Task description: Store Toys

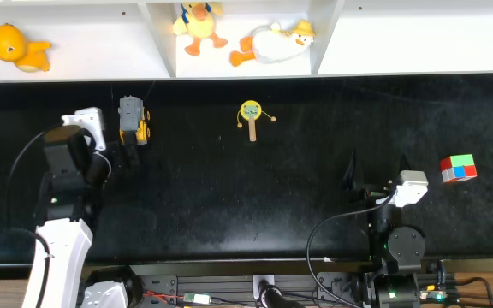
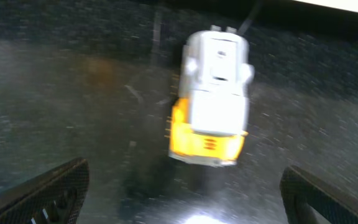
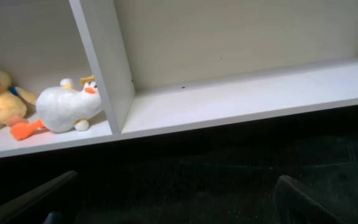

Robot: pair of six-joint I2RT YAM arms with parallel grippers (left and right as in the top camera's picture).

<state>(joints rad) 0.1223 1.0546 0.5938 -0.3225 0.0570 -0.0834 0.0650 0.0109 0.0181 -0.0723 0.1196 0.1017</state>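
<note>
At the left end effector (image 2: 185, 199): it is hovering over the toy truck (image 2: 213, 106), with its fingers standing wide apart and gripping nothing.
Step in hand: the arm is seemingly lining up for a grasp on the truck (no contact is showing yet).
Next move: it is calling for a descent until the fingers are flanking the truck's sides, then a firm close before lifting toward the shelf. The gap is looking wider than the body, so centring is mattering more than opening.
Toy truck: it is sitting on the black table (image 2: 55, 93), with a grey cab and top over a yellow base. It is looking boxy and hard, and is likely offering flat sides to pinch.
Right end effector (image 3: 173, 199): it is hanging open and empty high over the table, facing the shelf.
Other toys: a yellow rattle (image 1: 252, 114) and a coloured cube (image 1: 458, 168) are lying on the table, well apart.
Shelf (image 1: 400, 51): it is holding an orange duck (image 1: 17, 46) in the left bay, while a yellow duck (image 1: 199, 26) and a white duck (image 1: 272, 43) are sharing the middle bay.
</note>
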